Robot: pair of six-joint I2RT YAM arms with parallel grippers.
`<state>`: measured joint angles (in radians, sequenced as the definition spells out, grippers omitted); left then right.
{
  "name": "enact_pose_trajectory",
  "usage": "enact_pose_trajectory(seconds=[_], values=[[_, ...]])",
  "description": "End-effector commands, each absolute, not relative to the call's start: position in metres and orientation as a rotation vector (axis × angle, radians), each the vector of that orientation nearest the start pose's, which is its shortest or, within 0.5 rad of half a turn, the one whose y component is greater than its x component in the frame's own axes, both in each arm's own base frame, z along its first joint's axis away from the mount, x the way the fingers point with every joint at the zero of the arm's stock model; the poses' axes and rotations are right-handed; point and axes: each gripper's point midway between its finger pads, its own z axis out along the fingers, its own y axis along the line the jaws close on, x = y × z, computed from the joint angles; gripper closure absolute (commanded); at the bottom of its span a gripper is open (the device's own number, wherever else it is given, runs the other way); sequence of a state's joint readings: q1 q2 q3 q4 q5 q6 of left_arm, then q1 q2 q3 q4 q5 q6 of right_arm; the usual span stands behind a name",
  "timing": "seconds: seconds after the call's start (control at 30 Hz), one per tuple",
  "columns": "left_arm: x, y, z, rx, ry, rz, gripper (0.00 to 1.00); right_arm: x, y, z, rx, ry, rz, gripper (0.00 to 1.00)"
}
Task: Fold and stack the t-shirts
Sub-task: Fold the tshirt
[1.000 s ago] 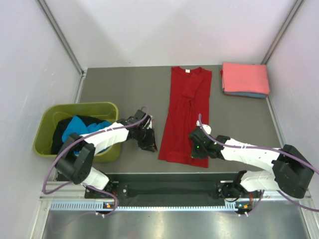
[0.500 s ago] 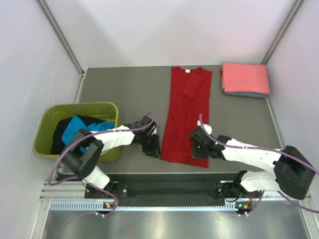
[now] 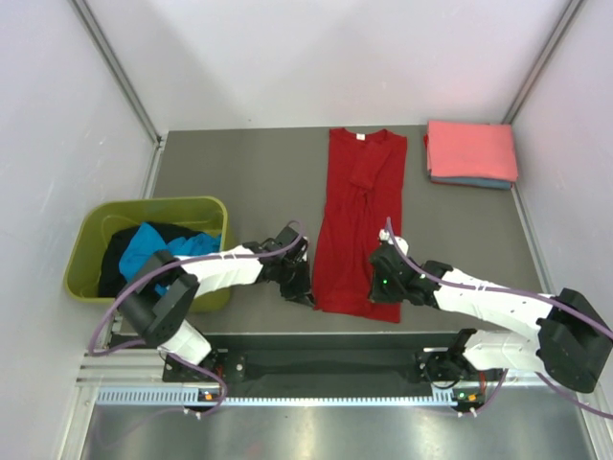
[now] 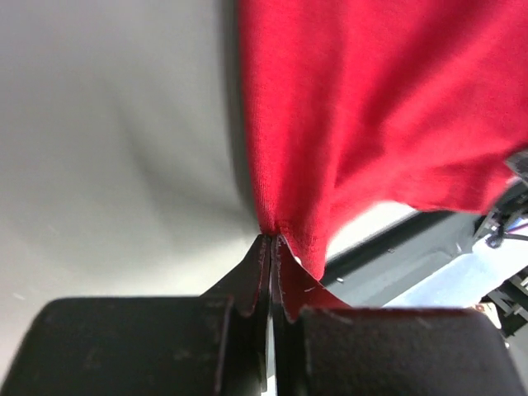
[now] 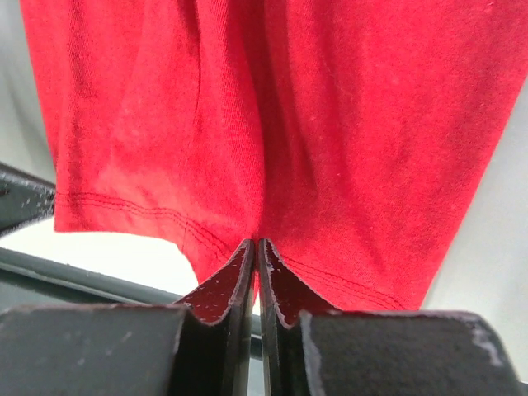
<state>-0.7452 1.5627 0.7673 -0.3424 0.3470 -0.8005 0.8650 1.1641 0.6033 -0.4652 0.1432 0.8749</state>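
Red shirt [image 3: 356, 225] lies flat down the middle of the matte grey table [image 3: 239, 172], a long narrow strip with its sleeves folded in and its collar at the far end. Left gripper [image 4: 271, 247] is at the near left corner, black jaws pressed together on a pinch of the fine knit, and the cloth puckers at the tips. Right gripper [image 5: 254, 246] is on the near hem, jaws clamped over the double-stitched edge. In the far right corner, a pink shirt [image 3: 471, 149] sits folded square on a blue shirt [image 3: 474, 181]. On the left, the olive plastic tub [image 3: 153, 203] holds crumpled turquoise cloth [image 3: 158, 241] and black cloth [image 3: 115, 254].
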Motion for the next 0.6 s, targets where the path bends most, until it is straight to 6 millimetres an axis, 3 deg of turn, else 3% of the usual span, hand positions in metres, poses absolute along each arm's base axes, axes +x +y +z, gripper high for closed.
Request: enact_pose_trajectory(seconds=[0.0,0.27,0.43,0.57], values=[[0.158,-0.274,0.044,-0.042,2.905,-0.838,1.00,0.168,0.208,0.056,0.053,2.627,0.499,0.94],[0.149,-0.266,0.026,-0.042,2.946,-0.685,1.00,0.170,0.203,0.061,0.062,2.605,0.511,0.99],[0.141,-0.266,0.012,-0.041,2.977,-0.632,1.00,0.162,0.188,0.034,0.072,2.652,0.429,0.99],[0.138,-0.266,0.005,-0.038,2.993,-0.602,1.00,0.162,0.184,0.027,0.078,2.660,0.396,0.99]])
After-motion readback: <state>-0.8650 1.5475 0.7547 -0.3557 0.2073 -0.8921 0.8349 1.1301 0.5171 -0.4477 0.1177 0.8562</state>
